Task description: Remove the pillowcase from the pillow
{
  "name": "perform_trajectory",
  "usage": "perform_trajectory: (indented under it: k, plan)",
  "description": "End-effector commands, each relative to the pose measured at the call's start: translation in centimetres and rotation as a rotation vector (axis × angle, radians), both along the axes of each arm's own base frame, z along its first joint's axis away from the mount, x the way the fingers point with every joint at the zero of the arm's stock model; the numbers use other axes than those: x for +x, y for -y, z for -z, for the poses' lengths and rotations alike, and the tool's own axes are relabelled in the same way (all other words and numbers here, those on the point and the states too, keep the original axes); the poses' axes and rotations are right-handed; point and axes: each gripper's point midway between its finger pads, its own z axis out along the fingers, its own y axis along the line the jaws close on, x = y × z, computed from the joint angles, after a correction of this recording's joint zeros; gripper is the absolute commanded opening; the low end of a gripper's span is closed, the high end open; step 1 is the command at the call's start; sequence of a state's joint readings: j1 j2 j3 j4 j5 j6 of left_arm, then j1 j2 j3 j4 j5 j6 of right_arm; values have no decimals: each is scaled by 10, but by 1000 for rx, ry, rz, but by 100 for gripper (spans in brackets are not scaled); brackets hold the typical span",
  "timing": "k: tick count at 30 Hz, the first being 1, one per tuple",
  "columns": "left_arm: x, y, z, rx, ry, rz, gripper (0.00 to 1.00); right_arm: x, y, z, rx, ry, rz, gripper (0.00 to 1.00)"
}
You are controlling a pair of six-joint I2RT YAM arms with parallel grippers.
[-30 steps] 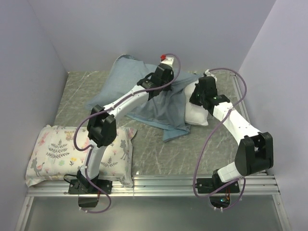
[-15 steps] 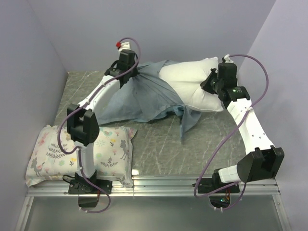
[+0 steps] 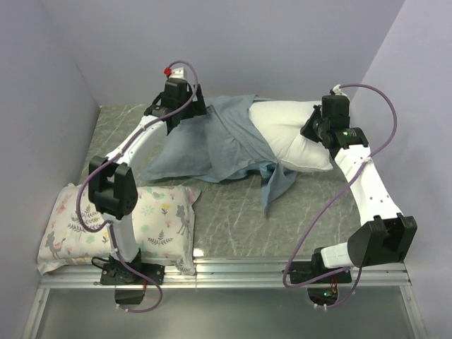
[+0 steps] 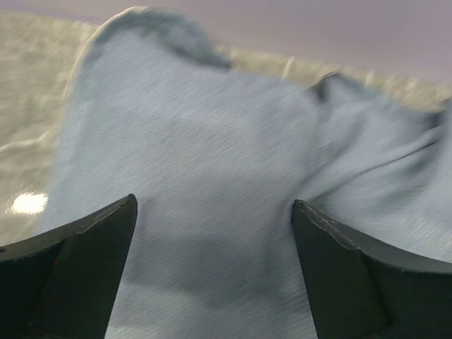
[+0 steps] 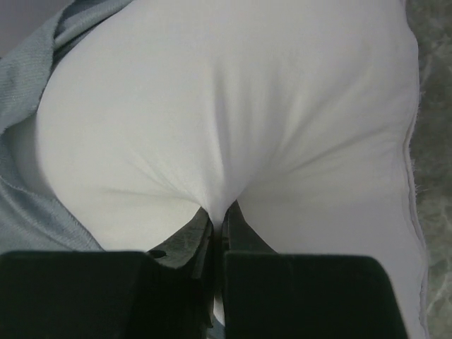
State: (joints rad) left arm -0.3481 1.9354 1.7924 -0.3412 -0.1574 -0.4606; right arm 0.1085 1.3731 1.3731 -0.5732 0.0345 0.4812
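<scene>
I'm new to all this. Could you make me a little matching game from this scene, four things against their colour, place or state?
1 pillowcase
2 printed pillow
3 left gripper
4 right gripper

A shut on the pillow
B grey-blue
C open
D beside the left arm's base

Pairs: 1-B, 2-D, 3-C, 4-A

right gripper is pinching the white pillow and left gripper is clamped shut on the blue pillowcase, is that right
No. The left wrist view shows the left gripper open, its fingers spread wide over the pillowcase. The right gripper is indeed pinching the pillow.
</scene>
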Motion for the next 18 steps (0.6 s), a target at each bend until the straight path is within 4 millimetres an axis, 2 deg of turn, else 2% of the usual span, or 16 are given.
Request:
perform_trajectory:
  k: [1,3,7,9,10,11,14,16,17,18]
  plan:
    - [-23,-26,-50,19,109,-76,99,13,30,-28,-60,102,115,0]
    - [-45,-38,-50,20,89,-108,99,16,29,-29,-60,101,114,0]
    - [-81,-45,-45,34,58,-112,99,24,26,-35,-52,99,103,0]
    - [-102,-45,-38,28,46,-77,99,29,22,-40,-39,109,88,0]
    - [-109,-44,-24,28,27,-49,99,31,21,-43,-37,114,84,0]
    - [-119,-34,-30,4,42,24,99,32,19,-42,-35,113,79,0]
    - [-136,-16,-12,-12,1,168,99,37,15,-43,-29,112,61,0]
    - [-136,-14,-1,6,-28,189,99,38,13,-42,-25,110,53,0]
    - [-137,-15,15,26,-84,191,99,39,14,-44,-26,116,52,0]
    - [-135,-18,19,44,-95,177,99,39,13,-43,-26,113,50,0]
